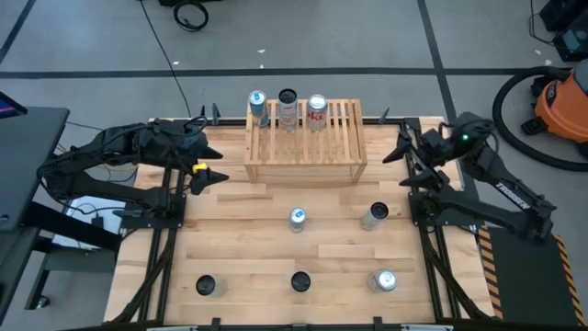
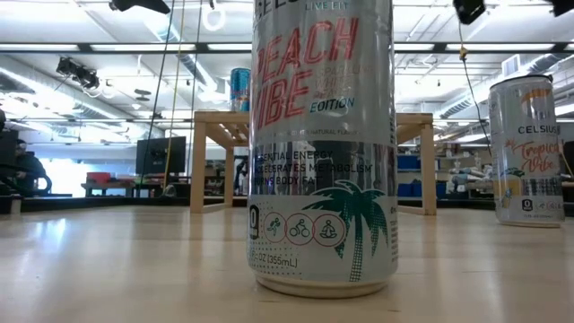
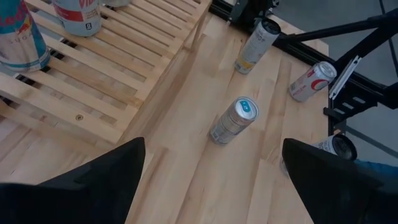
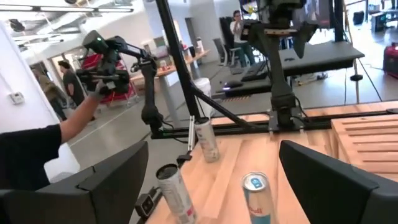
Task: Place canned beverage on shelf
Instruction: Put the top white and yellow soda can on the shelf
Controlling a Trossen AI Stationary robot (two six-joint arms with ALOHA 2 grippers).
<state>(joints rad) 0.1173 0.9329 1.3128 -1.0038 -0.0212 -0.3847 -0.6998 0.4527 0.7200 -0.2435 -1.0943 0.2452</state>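
Glossy printed aluminium can (image 2: 323, 148) nearest, slatted light-wood shelf (image 1: 306, 140), left tool (image 1: 209, 173) and right tool (image 1: 401, 150) fingers apart

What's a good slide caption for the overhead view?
Three cans stand on the slatted shelf, five wait on the table, left gripper and right gripper open at its sides.

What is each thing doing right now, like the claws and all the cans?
Left claw: open, empty, beside the shelf's left end.
Right claw: open, empty, beside the shelf's right end.
Shelf: three cans along its back edge.
Shelf cans: upright.
Blue-topped can: upright on the table, untouched.
Other four table cans: upright, untouched.
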